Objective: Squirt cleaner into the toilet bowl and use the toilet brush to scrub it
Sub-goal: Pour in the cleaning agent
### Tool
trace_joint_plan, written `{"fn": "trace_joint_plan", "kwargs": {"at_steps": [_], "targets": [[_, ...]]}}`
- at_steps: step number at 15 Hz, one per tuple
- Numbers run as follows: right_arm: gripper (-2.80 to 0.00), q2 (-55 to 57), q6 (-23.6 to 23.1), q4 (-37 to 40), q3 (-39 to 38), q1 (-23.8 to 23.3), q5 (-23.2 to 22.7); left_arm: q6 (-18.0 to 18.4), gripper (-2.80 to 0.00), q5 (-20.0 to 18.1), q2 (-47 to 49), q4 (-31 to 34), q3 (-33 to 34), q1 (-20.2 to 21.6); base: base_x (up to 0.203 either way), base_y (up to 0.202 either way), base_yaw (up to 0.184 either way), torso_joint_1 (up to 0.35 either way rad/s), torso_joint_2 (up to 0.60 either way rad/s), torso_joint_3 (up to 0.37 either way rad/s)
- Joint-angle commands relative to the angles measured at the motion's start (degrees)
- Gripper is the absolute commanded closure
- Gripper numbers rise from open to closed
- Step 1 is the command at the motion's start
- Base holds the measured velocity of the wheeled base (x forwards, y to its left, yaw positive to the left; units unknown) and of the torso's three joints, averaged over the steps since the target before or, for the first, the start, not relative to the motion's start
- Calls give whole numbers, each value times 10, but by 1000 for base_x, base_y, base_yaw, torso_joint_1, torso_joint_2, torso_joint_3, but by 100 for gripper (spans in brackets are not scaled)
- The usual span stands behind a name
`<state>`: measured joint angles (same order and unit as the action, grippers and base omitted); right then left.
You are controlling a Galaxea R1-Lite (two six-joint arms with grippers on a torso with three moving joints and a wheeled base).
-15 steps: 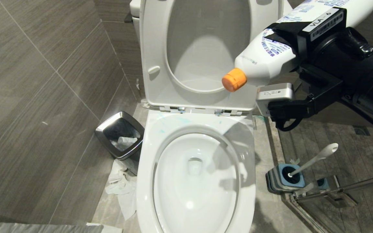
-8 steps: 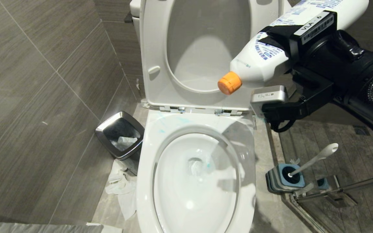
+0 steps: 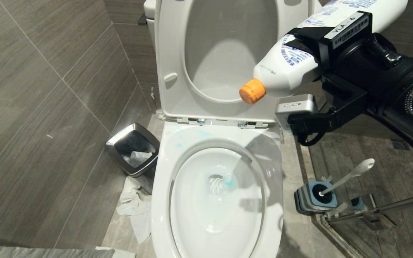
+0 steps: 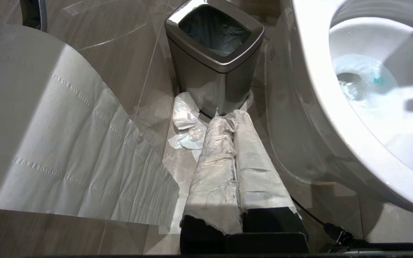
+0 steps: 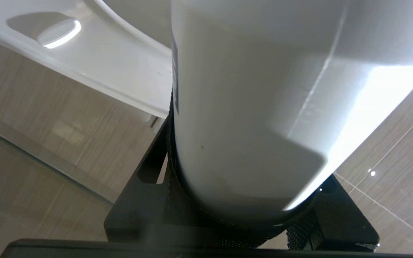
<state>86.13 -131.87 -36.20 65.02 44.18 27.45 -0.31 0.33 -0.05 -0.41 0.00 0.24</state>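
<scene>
Turquoise cleaner [image 3: 229, 183] pools at the bottom of the toilet bowl [image 3: 163, 200], just beside the drain opening, with faint blue smears on the rim ledge near the hinges. Source is the white bottle [image 3: 292, 68], held high above the bowl's back right, tipped nozzle-down with its orange cap [image 3: 252, 91] aimed toward the basin. Right gripper [image 3: 317, 53] is clamped around the bottle's mid-body, jaws about half spread to fit its width; the right wrist view shows the bottle body seated between the black fingers. Judgement: squirting step is under way, and only a small patch of the basin is wetted. To do it well, keep the nozzle over the open basin, not over the ledge where stray marks already lie, and sweep the aim around the inner wall under the rim so the liquid runs down all sides rather than collecting at the drain. Keep squeeze pressure moderate; from this height a hard jet may splash. Toilet brush [image 3: 348, 175] stands in its blue-and-grey holder [image 3: 316, 196] on the floor to the right of the bowl, untouched, well apart from the gripper. Left gripper [image 4: 233, 118], fingers wrapped in paper and closed together on nothing, hangs low beside the bowl, near the steel-rimmed bin [image 4: 215, 53].
</scene>
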Motion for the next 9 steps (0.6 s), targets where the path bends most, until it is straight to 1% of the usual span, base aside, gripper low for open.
{"fn": "trace_joint_plan", "kwargs": {"at_steps": [1,9], "targets": [[0,-1,-8,-3,0,0,1,0,0,0,0,0,4,0,0,0,0,0,0,0],[0,-4,-7,-3,-3,0,1,0,0,0,0,0,4,0,0,0,0,0,0,0]]}}
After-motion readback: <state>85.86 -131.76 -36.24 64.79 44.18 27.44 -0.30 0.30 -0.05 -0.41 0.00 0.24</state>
